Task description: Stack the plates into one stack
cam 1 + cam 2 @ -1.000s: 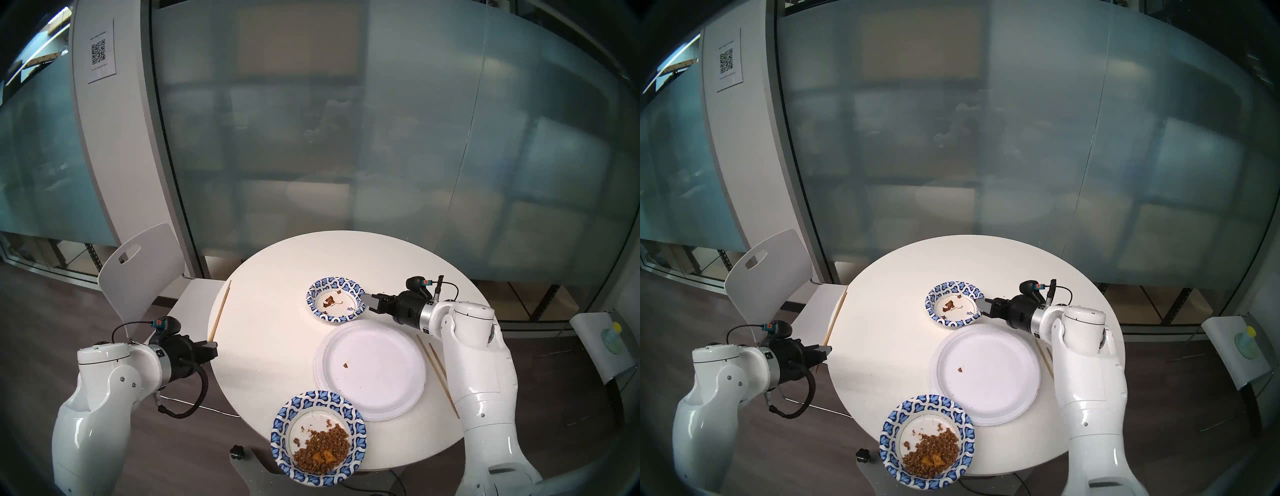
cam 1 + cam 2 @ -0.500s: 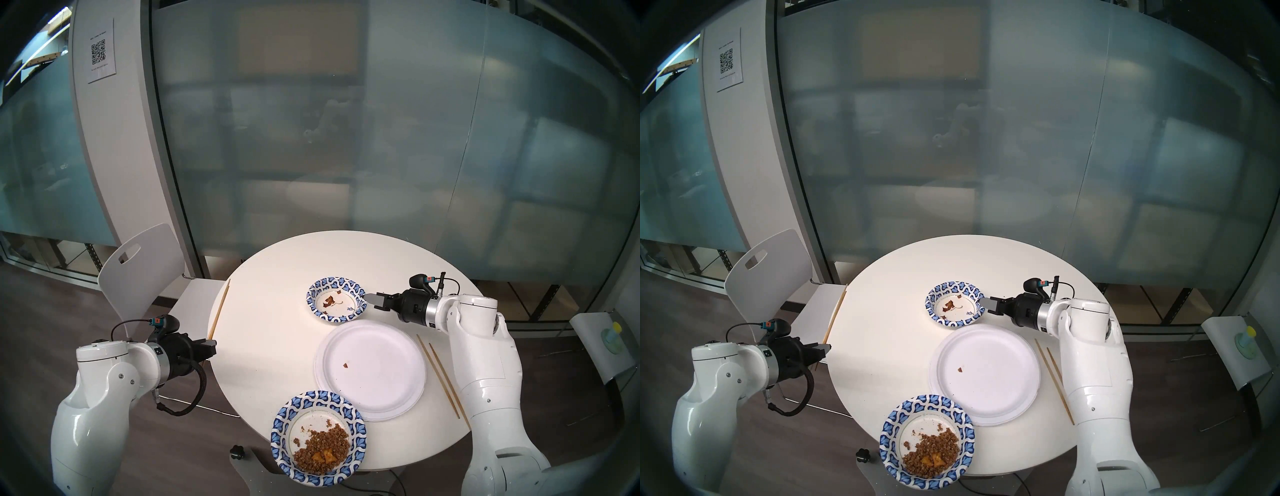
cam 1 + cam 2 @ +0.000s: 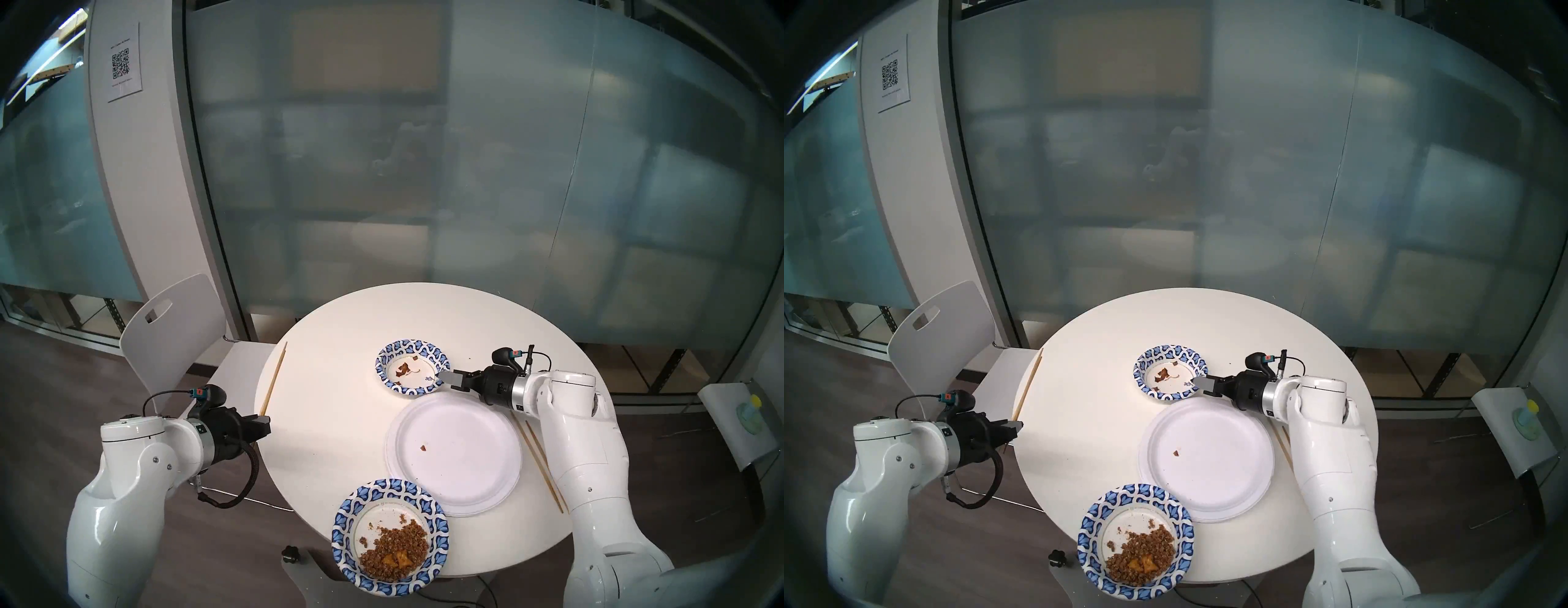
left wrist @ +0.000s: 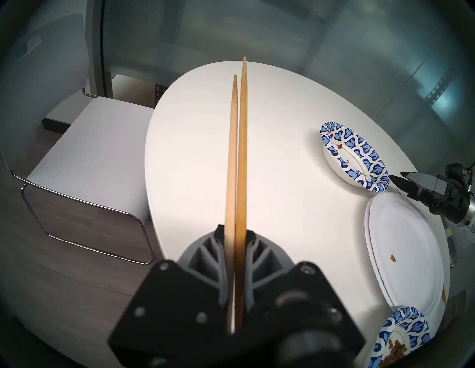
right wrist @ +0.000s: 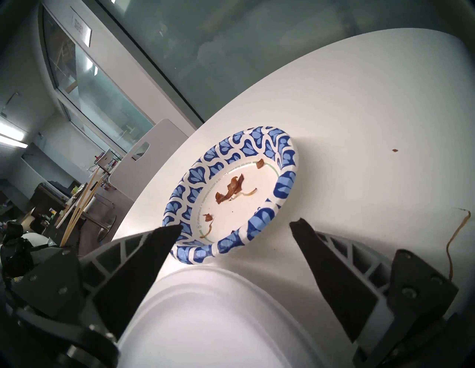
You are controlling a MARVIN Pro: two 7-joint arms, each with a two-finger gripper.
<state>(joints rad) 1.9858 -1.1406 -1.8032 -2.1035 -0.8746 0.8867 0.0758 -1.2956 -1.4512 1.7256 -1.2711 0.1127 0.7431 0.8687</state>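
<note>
A round white table point(image 3: 339, 424) stands by a frosted glass wall point(image 3: 424, 170), with a white plastic chair point(image 3: 169, 331) next to it. On the table, two big plain white paper plates point(image 3: 456, 452) already lie one on top of the other. That looks like the start of the stack.

The far small blue-patterned paper dish point(image 3: 412, 367) sits just behind them, with a few brown scraps in it. The right gripper point(image 5: 235, 230) is wide open and holds nothing. Its tips sit at the near rim of that dish, one on each side of the edge, so I think it is getting ready to pinch the rim.

The near small blue-patterned paper dish point(image 3: 389, 536) sticks out over the table edge and is full of brown food bits point(image 3: 394, 550).

The left gripper point(image 4: 235, 236) is squeezed shut on a pair of thin wooden chopsticks point(image 4: 237, 154), kept off to the side. Two more loose wooden chopsticks point(image 3: 541, 465) lie by the big plates, partly under the right arm.
</note>
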